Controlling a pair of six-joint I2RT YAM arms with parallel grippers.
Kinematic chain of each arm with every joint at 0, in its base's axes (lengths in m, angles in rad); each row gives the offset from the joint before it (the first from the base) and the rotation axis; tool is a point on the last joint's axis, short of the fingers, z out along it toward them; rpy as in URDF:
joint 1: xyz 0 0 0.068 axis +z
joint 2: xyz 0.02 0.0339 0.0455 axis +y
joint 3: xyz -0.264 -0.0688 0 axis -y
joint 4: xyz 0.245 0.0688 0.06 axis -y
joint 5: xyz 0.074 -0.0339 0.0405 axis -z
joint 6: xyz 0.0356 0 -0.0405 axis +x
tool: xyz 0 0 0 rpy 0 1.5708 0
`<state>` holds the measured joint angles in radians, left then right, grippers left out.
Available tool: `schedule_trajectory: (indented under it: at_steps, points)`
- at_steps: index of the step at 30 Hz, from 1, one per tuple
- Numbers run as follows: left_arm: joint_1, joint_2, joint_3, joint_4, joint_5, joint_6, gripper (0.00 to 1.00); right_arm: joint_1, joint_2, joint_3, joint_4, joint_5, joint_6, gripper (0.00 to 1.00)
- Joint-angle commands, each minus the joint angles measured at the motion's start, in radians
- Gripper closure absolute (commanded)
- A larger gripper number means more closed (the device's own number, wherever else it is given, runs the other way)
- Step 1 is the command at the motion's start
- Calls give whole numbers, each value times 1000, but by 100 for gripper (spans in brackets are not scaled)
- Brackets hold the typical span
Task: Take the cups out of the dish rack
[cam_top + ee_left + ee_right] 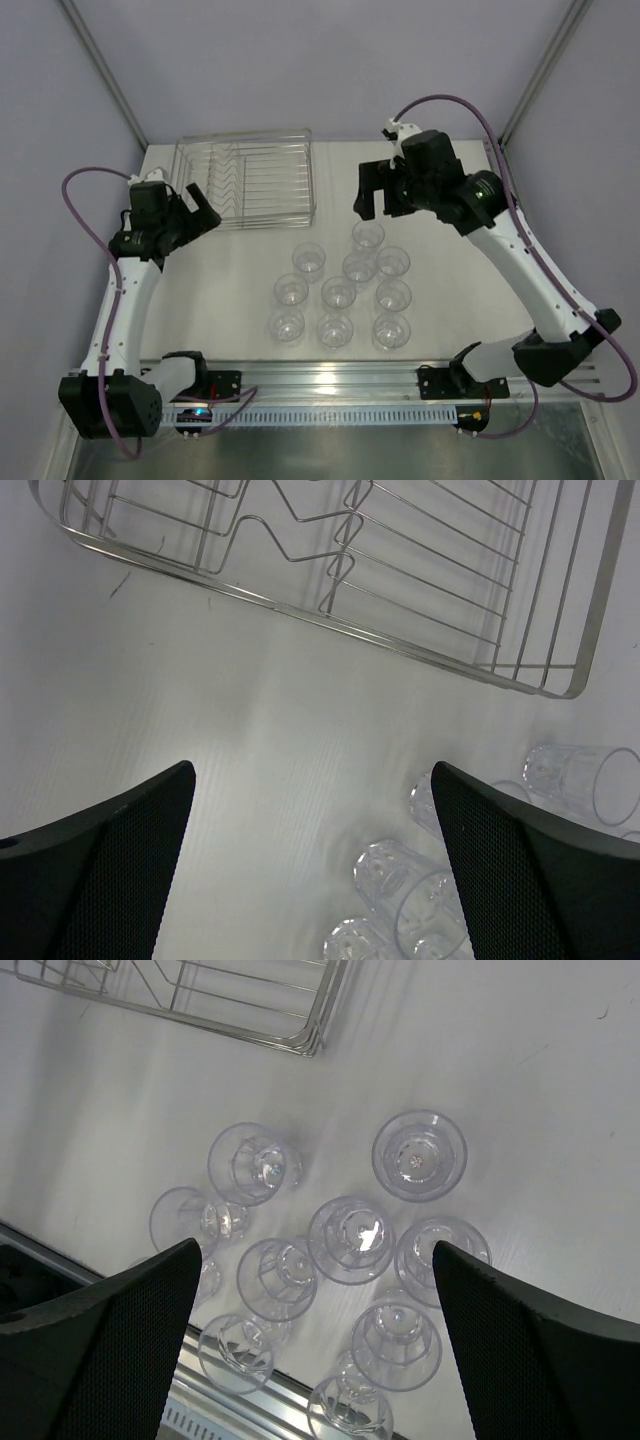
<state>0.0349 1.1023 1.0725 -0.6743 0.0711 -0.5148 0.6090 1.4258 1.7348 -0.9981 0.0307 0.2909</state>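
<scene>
**Cups Stand Clustered Near the Rack**

Ten small clear plastic cups (pixel 338 292) stand grouped on the white surface (pixel 225 300), near the silvery wire dish rack (pixel 245 178). Left jaws and right jaws are spread apart, holding nothing.

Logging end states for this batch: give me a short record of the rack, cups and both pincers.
dish rack: far left part of the table, no cup visible inside
cups: ten, upright, clustered on the table in front of the rack
left pincer: open, empty, by the rack's near left corner
right pincer: open, empty, above the cluster's far end
task state: rack looks unloaded
</scene>
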Motion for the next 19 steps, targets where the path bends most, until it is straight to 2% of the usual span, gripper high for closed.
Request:
schedule_trajectory:
  at_steps: [1, 9, 19]
  points:
    - [-1, -45, -19, 2, 35, 12, 0, 1, -148, -53, 52, 29, 2, 0]
    - [-1, -177, -77, 51, 50, 9, 0, 3, -413, -233, 142, 75, 57, 0]
    - [-1, -220, -89, 44, 52, 38, 0, 3, -447, -271, 156, 90, 73, 0]
